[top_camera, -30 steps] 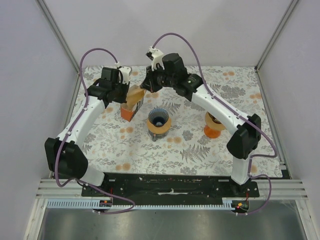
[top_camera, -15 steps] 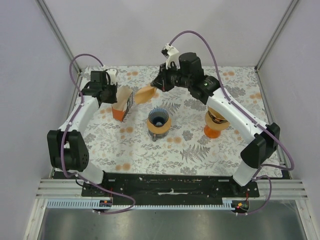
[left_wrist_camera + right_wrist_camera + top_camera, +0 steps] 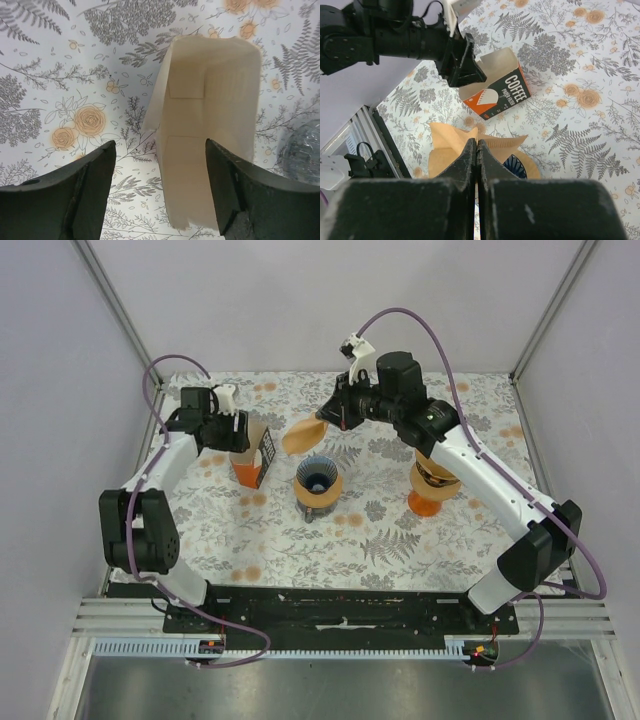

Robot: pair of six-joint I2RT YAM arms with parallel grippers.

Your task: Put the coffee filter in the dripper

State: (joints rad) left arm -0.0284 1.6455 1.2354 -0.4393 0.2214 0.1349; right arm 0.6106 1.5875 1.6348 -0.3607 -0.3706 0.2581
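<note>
Top external, filter (image 3: 303,435) in right gripper (image 3: 323,425)

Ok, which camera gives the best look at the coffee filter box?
Right wrist: it shows the coffee filter box with its printed orange face and lettering legible. Top external shows the box small, from above. Left wrist shows only its pale open flaps, no print.

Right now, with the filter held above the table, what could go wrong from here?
The filter is pinched by one edge in the shut right jaws, near the dripper; it may land folded or catch the rim. Nothing steadies the dripper, so a push could tip it. The open left jaws flank the filter box; retreating could knock it over.
</note>
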